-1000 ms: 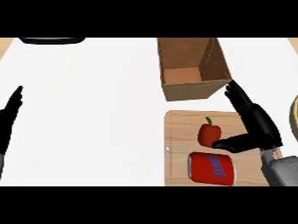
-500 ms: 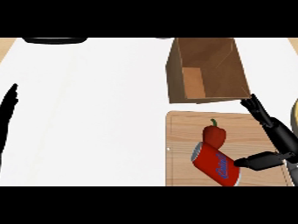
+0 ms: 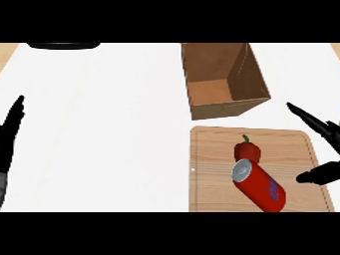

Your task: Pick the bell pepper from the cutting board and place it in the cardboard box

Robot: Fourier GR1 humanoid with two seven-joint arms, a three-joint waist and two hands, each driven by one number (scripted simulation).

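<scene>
While the bell pepper [image 3: 248,150] sits on the cutting board [image 3: 211,191], touching the red can [image 3: 260,186], the spread, empty right hand [image 3: 327,149] should close around the pepper alone, avoiding the can.

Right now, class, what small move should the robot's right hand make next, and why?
Probably slide the right hand left toward the bell pepper. Its fingers are open and apart from the pepper, which lies on the cutting board against a red can.

Bell pepper [image 3: 248,150] on cutting board [image 3: 215,188] (can [image 3: 260,185] touching), box [image 3: 224,79] behind
</scene>
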